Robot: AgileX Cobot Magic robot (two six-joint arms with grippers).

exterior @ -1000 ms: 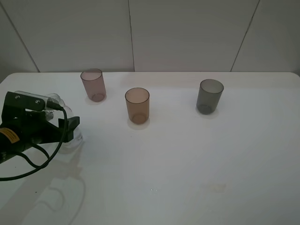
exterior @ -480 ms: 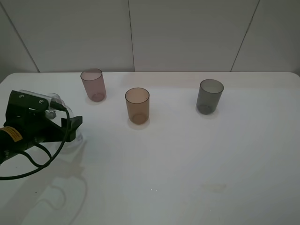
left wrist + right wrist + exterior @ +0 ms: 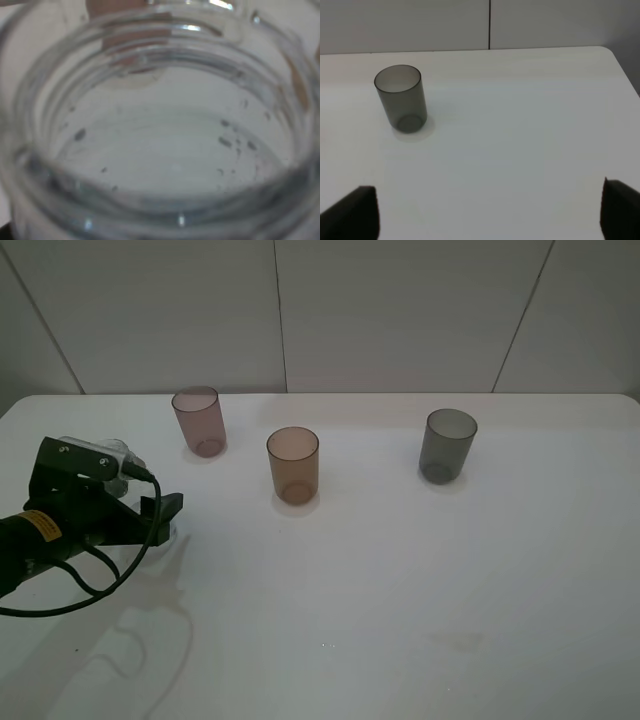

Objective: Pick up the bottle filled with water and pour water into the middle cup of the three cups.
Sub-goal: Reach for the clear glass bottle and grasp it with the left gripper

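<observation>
**Bottle reached, pour not yet begun**

The left tool (image 3: 150, 518) surrounds the small clear uncapped plastic bottle (image 3: 112, 453) at the white worktop's (image 3: 400, 590) left; whether it grips cannot be told. The right tool (image 3: 490, 215) gapes empty. Beyond, the translucent amber-brown tumbler (image 3: 292, 465) awaits water.

White table (image 3: 400, 590): mauve cup (image 3: 198, 421), amber middle cup (image 3: 293, 465), grey cup (image 3: 447, 445) upright, well apart.

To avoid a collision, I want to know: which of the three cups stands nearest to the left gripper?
The pinkish-mauve cup, the leftmost one; the amber-brown cup and the grey cup stand farther from the left gripper.
</observation>
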